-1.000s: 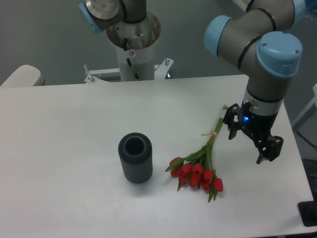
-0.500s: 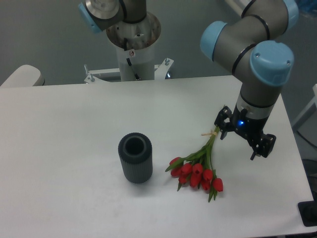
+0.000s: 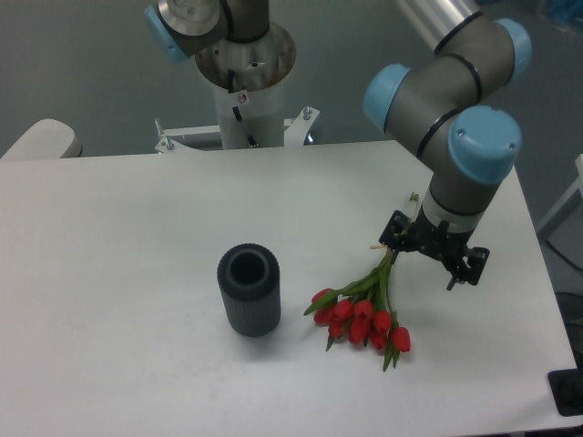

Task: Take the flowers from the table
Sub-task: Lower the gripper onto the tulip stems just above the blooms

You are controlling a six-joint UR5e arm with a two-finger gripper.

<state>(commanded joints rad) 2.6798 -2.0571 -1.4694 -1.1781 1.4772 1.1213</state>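
your gripper (image 3: 431,254) is hanging wide open beside the stems. the flowers (image 3: 368,305) are lying on the bench (image 3: 137,237), long axis running down-left from the gripper.

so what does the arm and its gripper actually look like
The arm is made of grey cylindrical segments with light blue round joint caps and thin black rings at the joints. A silvery tube runs off the top edge. The gripper is black, with two dark fingers.
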